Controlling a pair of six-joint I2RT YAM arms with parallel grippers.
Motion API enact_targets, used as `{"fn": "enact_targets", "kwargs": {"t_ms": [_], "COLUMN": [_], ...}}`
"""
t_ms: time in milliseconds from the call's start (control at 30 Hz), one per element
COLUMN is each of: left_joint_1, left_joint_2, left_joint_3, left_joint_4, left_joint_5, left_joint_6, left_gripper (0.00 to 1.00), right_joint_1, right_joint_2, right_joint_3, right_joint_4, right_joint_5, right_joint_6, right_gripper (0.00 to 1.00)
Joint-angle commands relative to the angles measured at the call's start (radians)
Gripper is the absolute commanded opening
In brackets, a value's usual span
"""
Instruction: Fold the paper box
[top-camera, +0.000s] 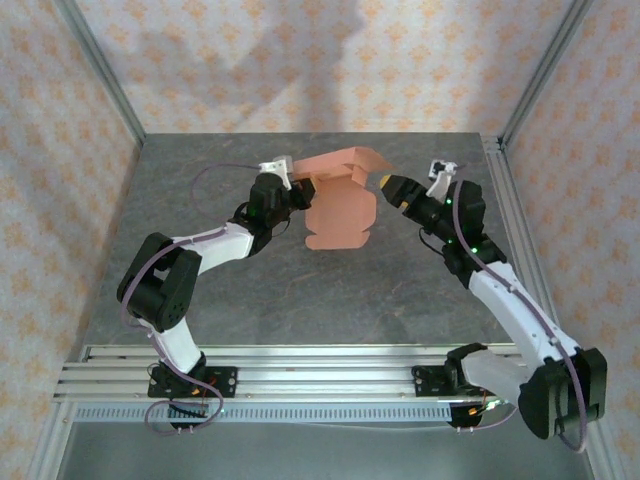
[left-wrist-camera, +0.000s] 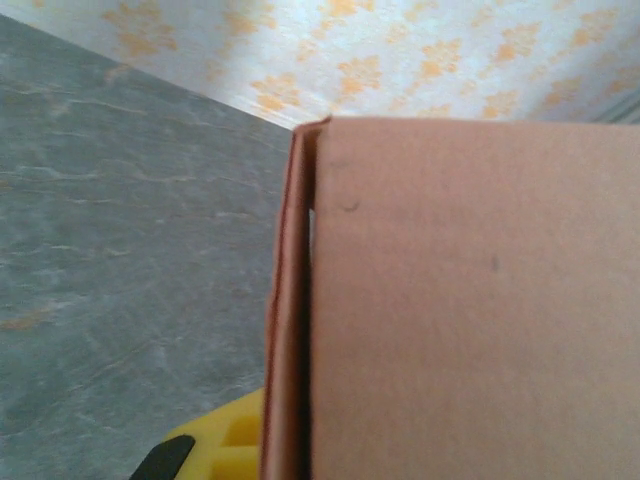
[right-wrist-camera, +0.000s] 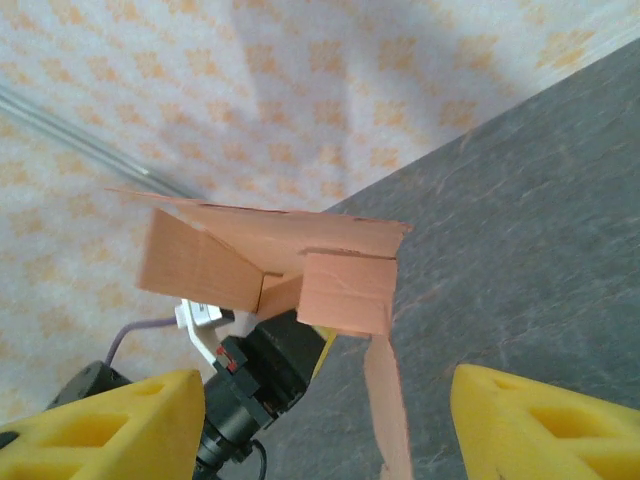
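top view: paper box (top-camera: 338, 205) sits toward 12 o'clock of the table (top-camera: 300, 300) centre, between the two arms. the lower panel lies flat or nearly flat, and the far end at 12 o'clock is raised and bent over.

left gripper (top-camera: 288, 186) is at the box's 9 o'clock edge, closed tight on the thin card. its wrist view shows a card wall and a doubled edge hard against the yellow finger (left-wrist-camera: 215, 445).

right gripper (top-camera: 388, 183) is at the box's 3 o'clock, just beside it and not touching. jaws stand wide, nothing between the pads (right-wrist-camera: 110, 425). its wrist view shows folded panels standing up, one small flap turned in, and the wide lower panel seen nearly edge-on toward 6 o'clock.

progress, as a judgement: early to middle. one end has some creases and a wall partly stood up. the near half looks unfolded, no closed box shape, tabs not tucked. left to do: raise the remaining walls, tuck the flaps. the right arm looks free for a new grip while the left holds the piece.
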Motion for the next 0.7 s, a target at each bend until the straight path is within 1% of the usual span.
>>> {"fn": "enact_targets", "kwargs": {"t_ms": [0,67,167,233,400,533,667], "left_joint_1": [-0.009,-0.014,-0.020,-0.022,-0.021,-0.021,-0.020], "left_joint_2": [-0.033,-0.044,-0.065,-0.078,-0.098,-0.109,-0.121], "left_joint_3": [-0.022,-0.040,-0.061,-0.078,-0.098,-0.112,-0.114], "left_joint_4": [-0.032,-0.048,-0.078,-0.077,-0.091,-0.087,-0.103], "left_joint_5": [-0.157,-0.218,-0.291,-0.318,-0.355,-0.364,-0.368], "left_joint_6": [-0.020,-0.021,-0.025,-0.027,-0.020,-0.015,0.006], "left_gripper": [0.00,0.00,0.00,0.00,0.00,0.00,0.00], "right_joint_1": [0.034,0.083,0.170,0.249,0.381,0.417,0.421], "right_joint_2": [-0.021,0.003,0.092,0.165,0.380,0.558,0.681], "right_joint_3": [0.113,0.194,0.344,0.438,0.682,0.878,1.031], "right_joint_4": [-0.190,-0.298,-0.452,-0.512,-0.615,-0.697,-0.766], "right_joint_5": [0.138,0.206,0.274,0.349,0.459,0.479,0.466], "right_joint_6": [-0.057,-0.093,-0.158,-0.210,-0.294,-0.323,-0.340], "right_gripper": [0.66,0.65,0.66,0.66,0.66,0.64,0.63]}}
